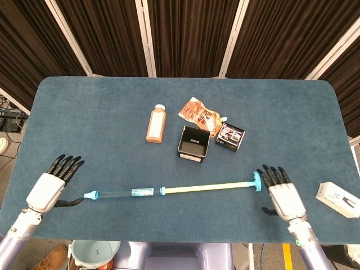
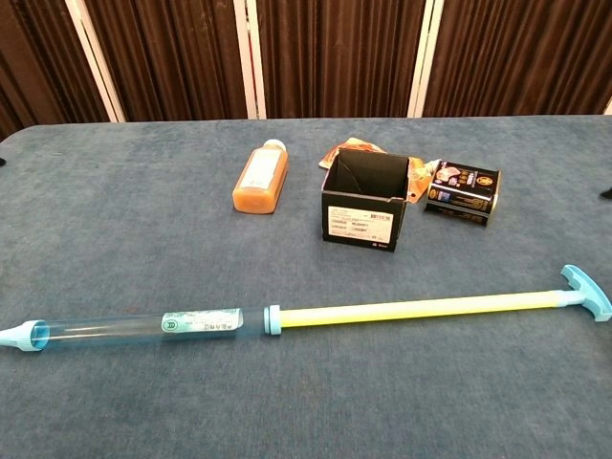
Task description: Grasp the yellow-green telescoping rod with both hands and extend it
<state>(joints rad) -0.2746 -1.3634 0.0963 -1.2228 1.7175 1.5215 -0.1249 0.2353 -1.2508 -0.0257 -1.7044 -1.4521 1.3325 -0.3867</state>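
The yellow-green telescoping rod (image 1: 174, 189) lies flat on the blue table (image 1: 101, 112), drawn out to full length, long axis running left–right. Left hand (image 1: 46, 188) sits just beyond the clear tube end; right hand (image 1: 284, 198) sits just past the T-handle, slightly nearer. Both hold nothing, fingers spread — neither touches the rod. The chest view shows the 2 rod sections clearly but almost nothing of either hand; the head view supplies them.
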